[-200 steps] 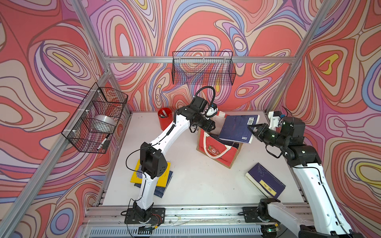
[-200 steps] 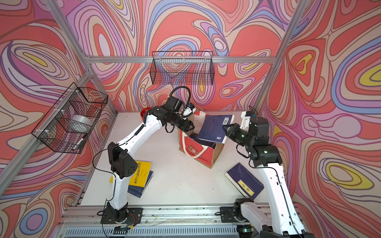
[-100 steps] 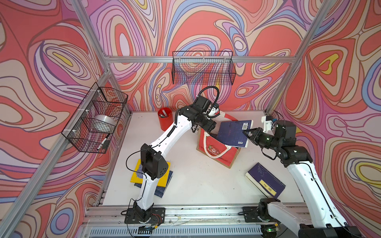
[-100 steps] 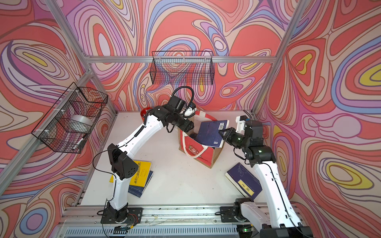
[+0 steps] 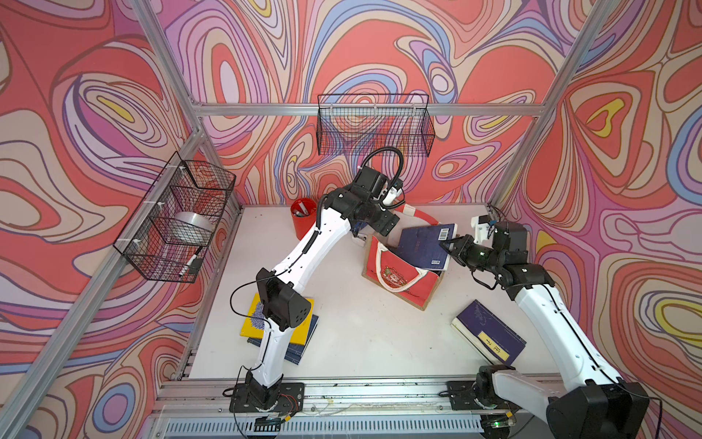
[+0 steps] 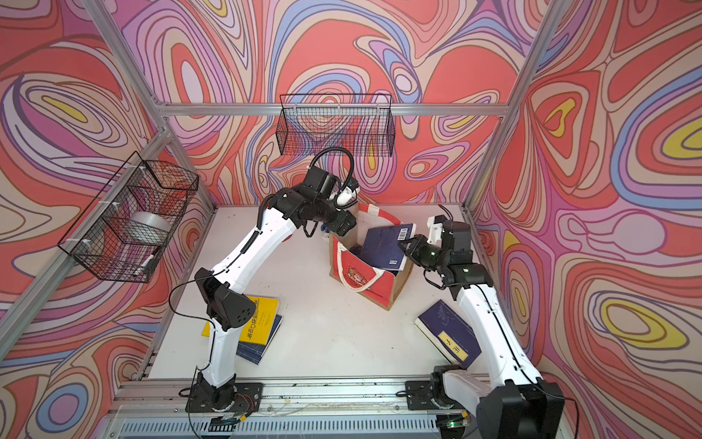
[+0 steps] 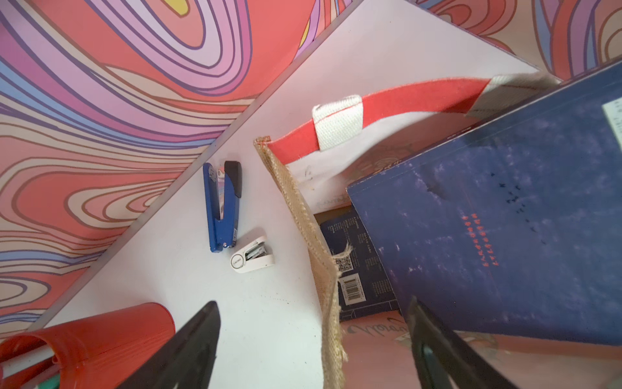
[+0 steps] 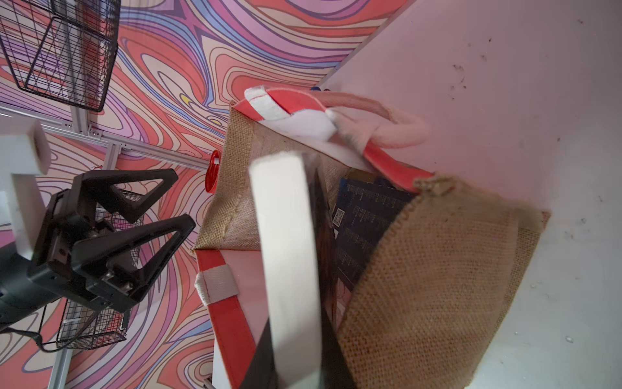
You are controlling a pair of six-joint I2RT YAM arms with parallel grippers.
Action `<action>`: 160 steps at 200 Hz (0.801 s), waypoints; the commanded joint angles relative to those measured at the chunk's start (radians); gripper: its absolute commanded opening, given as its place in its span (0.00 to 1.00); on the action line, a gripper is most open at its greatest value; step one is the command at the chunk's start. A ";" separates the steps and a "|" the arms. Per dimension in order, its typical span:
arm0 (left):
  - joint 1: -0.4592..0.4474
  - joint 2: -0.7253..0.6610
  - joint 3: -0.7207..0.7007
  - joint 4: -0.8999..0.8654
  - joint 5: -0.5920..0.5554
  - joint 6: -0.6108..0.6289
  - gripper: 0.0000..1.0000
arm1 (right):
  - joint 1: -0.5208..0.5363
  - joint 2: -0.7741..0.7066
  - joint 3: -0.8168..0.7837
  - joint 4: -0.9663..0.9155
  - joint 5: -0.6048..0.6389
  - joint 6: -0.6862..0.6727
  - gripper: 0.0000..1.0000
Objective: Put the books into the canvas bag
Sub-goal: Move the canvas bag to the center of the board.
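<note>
High stereo overview; wrist cameras close above bag

yellow book partly behind left arm, lower book inside bag half covered, pen cup cropped

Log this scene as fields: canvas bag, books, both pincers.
Bag: tan burlap tote with red front panel, upright, mouth open
Right pincer: shut on tilted navy blue paperback book, lower end inside bag
Left pincer: open, by bag's rim
Inside: another navy book
Outside: yellow paperback atop a navy paperback; yellow-labelled navy book
</note>
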 commanded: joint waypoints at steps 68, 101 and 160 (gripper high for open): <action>0.011 0.164 0.109 -0.070 -0.050 0.034 0.51 | 0.032 0.005 0.009 0.140 -0.055 0.021 0.00; 0.010 0.140 0.108 -0.066 -0.054 0.017 0.00 | 0.120 0.040 0.009 0.162 0.004 0.018 0.00; 0.010 -0.149 -0.299 0.091 -0.034 -0.030 0.00 | 0.208 0.074 -0.098 0.440 0.037 0.080 0.00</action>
